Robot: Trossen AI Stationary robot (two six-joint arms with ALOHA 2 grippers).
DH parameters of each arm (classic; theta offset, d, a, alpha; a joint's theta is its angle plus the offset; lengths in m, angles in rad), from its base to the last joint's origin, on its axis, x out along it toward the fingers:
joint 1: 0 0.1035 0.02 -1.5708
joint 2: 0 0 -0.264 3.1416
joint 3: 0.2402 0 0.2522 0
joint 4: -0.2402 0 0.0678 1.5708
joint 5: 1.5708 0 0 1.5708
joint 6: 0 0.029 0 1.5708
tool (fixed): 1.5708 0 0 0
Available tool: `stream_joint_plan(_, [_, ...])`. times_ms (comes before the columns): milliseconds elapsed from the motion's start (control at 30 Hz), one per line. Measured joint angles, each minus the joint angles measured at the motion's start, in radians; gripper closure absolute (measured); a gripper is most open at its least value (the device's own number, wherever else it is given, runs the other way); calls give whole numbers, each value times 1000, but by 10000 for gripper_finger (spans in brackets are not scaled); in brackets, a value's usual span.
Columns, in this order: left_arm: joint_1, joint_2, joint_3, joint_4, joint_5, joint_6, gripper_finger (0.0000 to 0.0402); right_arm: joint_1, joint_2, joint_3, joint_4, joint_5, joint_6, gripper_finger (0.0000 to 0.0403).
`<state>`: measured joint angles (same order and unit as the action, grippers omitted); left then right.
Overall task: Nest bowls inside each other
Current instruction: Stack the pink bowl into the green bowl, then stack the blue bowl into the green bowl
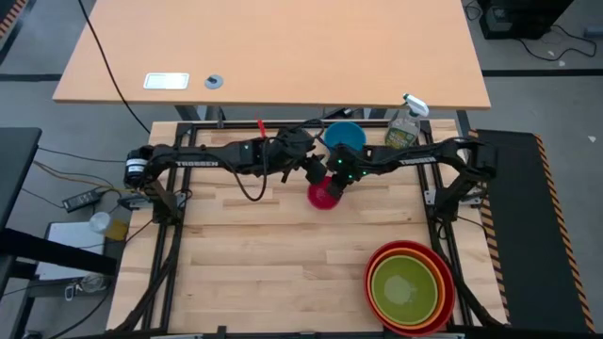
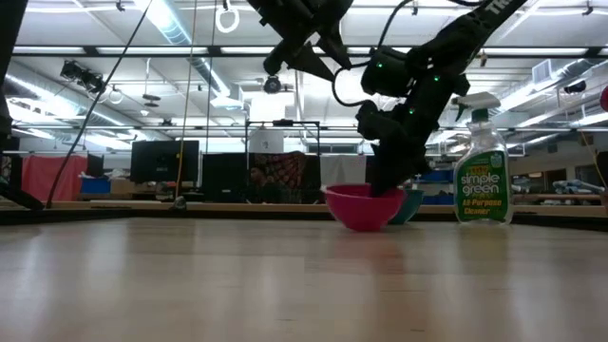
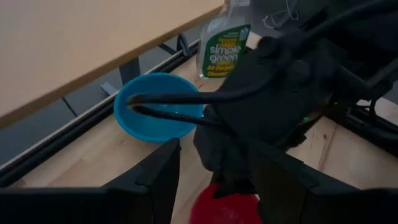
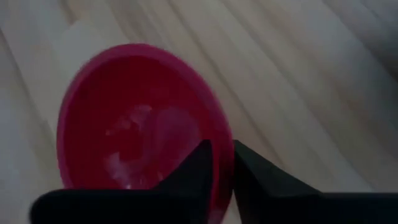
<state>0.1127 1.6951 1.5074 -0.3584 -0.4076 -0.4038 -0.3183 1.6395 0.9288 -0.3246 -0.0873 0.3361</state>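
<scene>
The magenta-pink bowl (image 1: 322, 196) stands upright on its base on the table, near the far middle. My right gripper (image 1: 332, 186) reaches down to its far right rim, its two fingers close together astride the rim. The blue bowl (image 1: 345, 135) stands on the table just behind it, by the far edge. The red, orange and lime green bowls (image 1: 410, 287) sit one inside another at the near right corner. My left gripper (image 1: 311, 169) hovers open above the table, just left of the right wrist, with nothing between its fingers (image 3: 155, 180). My right gripper (image 4: 231, 168) has the pink bowl's rim (image 4: 225, 140) between its fingers, one finger inside the bowl and one outside, with only a narrow gap between them. The fingers come slanting down from the far right. The bowl (image 2: 361, 207) sits upright with its base on the table.
A clear spray bottle (image 1: 405, 122) with yellowish liquid stands at the far edge, right of the blue bowl. The table's left half and near middle are bare wood. The two arms cross close together over the far middle.
</scene>
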Motion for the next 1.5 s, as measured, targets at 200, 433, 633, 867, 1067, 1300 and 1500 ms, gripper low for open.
stream_joint_plan(200, [-6,0,0,-32,0,-4,209,-7,-2,10,-37,-31,-7,277])
stream_joint_plan(433, [-15,-40,0,-150,-30,22,209,-52,-160,34,-138,54,-87,235])
stream_joint_plan(633, [-28,-56,0,-258,-87,82,209,-121,-245,35,-154,144,-377,224])
stream_joint_plan(867, [-32,-57,0,-274,-89,84,210,-164,-145,75,-169,147,-574,202])
stream_joint_plan(1067, [-32,-57,0,-275,-88,112,209,-163,23,155,-183,304,-661,178])
stream_joint_plan(1300, [-32,-57,0,-294,-87,127,209,-160,133,191,-232,311,-688,188])
stream_joint_plan(1500, [-32,-56,0,-293,-86,125,209,-159,160,191,-223,335,-688,244])
